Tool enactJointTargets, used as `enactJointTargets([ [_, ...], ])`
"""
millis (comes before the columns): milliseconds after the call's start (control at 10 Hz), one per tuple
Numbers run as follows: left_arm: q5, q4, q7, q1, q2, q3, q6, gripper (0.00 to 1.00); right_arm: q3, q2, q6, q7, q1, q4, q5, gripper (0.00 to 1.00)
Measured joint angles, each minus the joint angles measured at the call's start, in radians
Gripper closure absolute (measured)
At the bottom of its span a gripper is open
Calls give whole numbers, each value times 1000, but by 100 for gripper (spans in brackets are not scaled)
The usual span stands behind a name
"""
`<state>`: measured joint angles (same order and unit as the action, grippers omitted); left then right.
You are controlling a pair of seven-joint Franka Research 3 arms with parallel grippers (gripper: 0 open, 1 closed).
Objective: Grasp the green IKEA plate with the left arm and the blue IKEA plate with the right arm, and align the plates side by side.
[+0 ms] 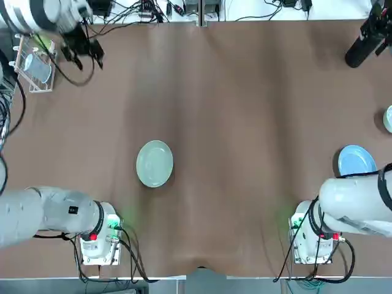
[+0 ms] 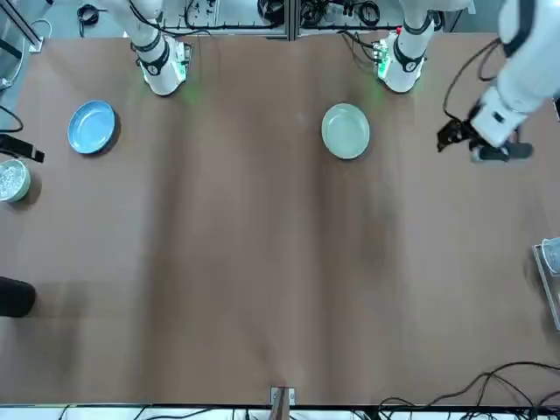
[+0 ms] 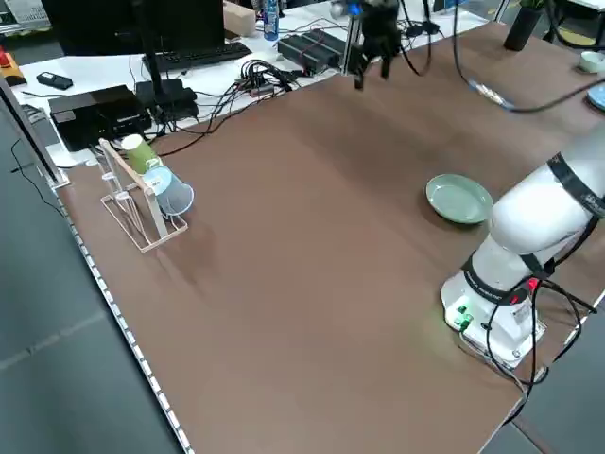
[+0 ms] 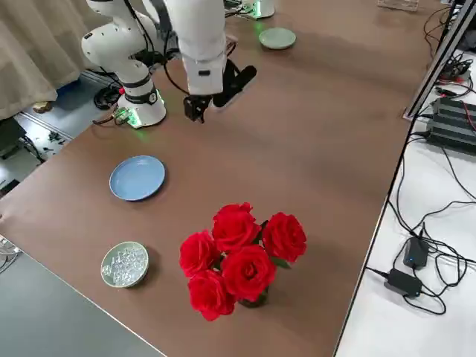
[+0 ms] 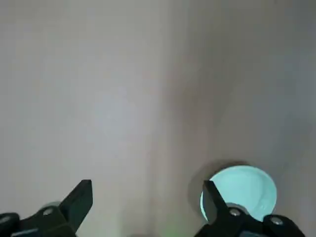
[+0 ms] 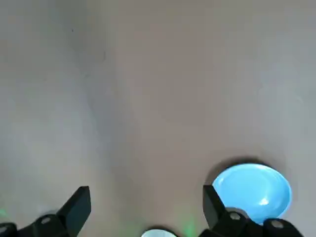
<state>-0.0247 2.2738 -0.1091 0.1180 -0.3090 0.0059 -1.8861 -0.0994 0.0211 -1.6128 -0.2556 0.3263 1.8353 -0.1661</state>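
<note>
The pale green plate lies flat on the brown table in front of the left arm's base. My left gripper hangs high over the far left of the table, well away from it. In the left wrist view this gripper is open and empty, with the green plate far below. The sky-blue plate rests near the right edge, beside the right arm. My right gripper is also raised high and open, holding nothing; its wrist view shows the blue plate on the table beneath.
A wire rack with cups stands at the far left edge. A small bowl of clear beads and a dark vase of red roses sit at the far right. Cables run along the back edge.
</note>
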Motion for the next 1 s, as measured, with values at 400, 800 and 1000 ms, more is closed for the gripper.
enactJointTargets([
  [400, -4, 197, -154, 6, -64, -230, -117, 0, -9, -115, -136, -219, 166, 363, -57, 0],
  [800, -30, 281, -411, 14, 9, -538, -243, 0, -18, -42, -274, -508, 382, 524, -121, 2],
  [1000, -35, 314, -499, 15, 87, -641, -310, 0, -17, 67, -312, -600, 442, 534, -152, 2],
])
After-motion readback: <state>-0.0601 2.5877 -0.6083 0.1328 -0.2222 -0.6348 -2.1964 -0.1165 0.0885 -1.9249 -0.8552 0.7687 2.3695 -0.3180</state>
